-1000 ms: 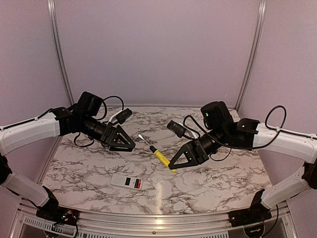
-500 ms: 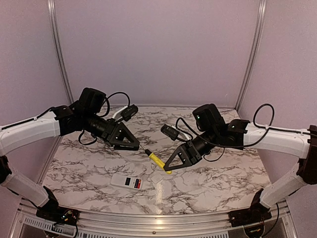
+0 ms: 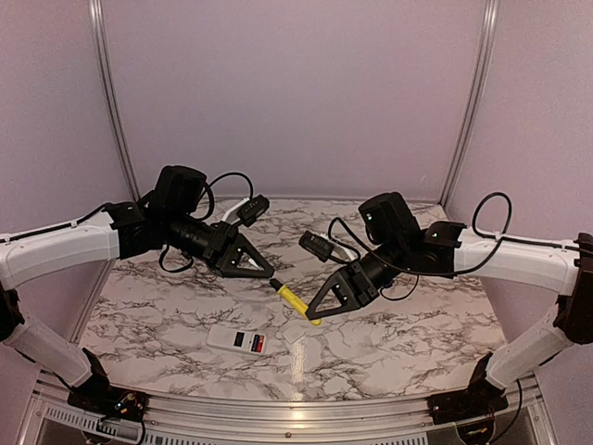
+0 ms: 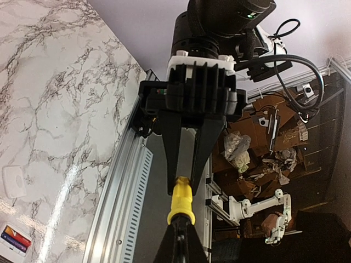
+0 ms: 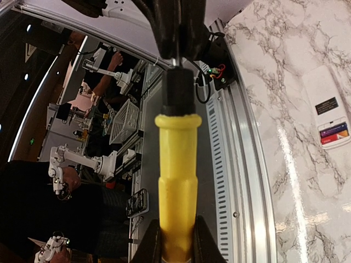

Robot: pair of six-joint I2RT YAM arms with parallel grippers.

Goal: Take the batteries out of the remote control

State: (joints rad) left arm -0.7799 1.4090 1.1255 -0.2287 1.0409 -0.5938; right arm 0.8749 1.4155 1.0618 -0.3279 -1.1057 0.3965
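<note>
The remote control [image 3: 232, 338] lies back-up on the marble near the front, its compartment open. The red and dark batteries [image 3: 257, 344] sit inside it, also seen in the right wrist view as batteries [image 5: 333, 133] in the remote control [image 5: 323, 87]. Both grippers hang above the table, away from it, on one yellow-handled screwdriver [image 3: 295, 301]. My right gripper [image 3: 316, 316] is shut on the yellow handle's butt [image 5: 176, 181]. My left gripper [image 3: 271, 275] is shut on the metal shaft, just beyond the black collar.
A small squarish white cover piece [image 3: 298, 331] lies just right of the remote, and shows as the cover [image 4: 13, 181] in the left wrist view. The table's aluminium front rail [image 3: 296, 408] runs close below the remote. Purple walls enclose the back and sides.
My left gripper moved right to the screwdriver's shaft end and shut on it. The right gripper, holding the screwdriver by its handle, shifted slightly left. Remote and cover stayed put.
</note>
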